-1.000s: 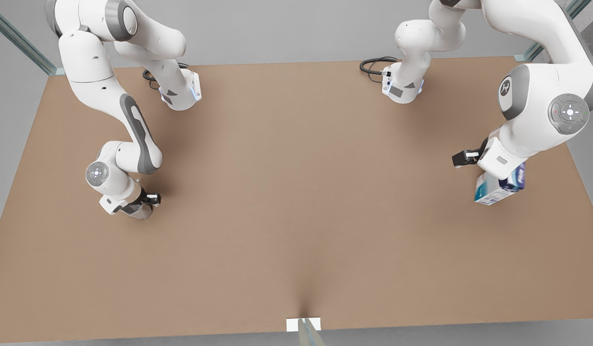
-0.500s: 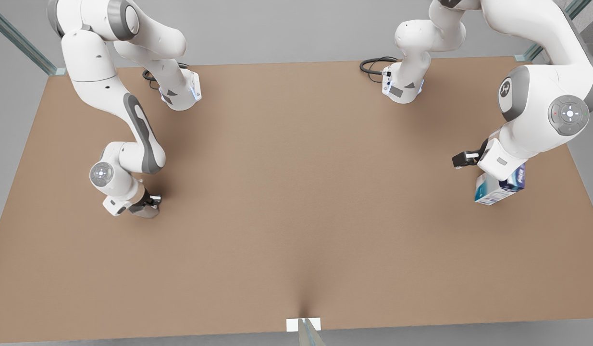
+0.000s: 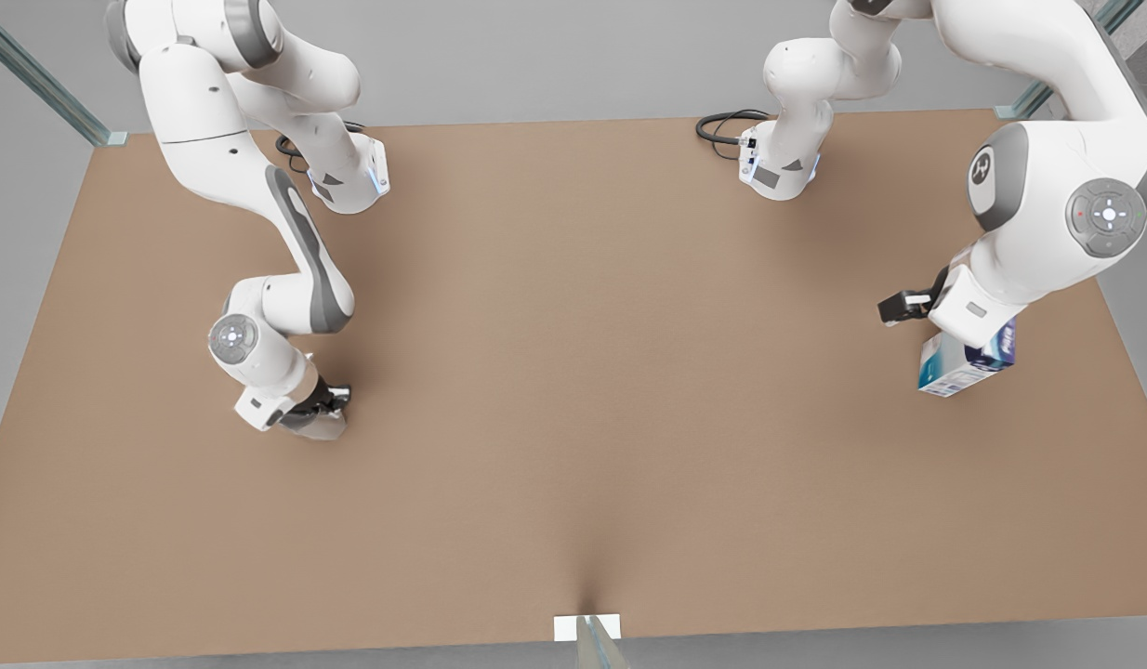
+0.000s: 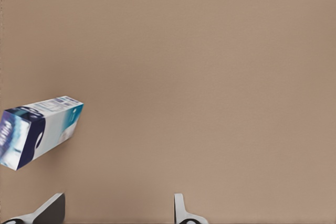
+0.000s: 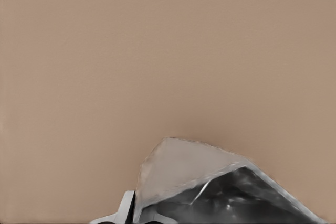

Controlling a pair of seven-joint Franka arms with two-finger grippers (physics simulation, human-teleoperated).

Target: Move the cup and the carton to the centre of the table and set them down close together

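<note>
Right gripper at front view's left, clamped on cup, probably lifted, heading for table centre. Left gripper fingers spread, empty, above carton at front view's right. Next: descend, grip carton.

My right gripper holds the pale grey faceted cup near the front view's left side of the tan table. The white, teal and navy carton stands upright far across, near the opposite end.

Simulated lab: bare table, two arms
</note>
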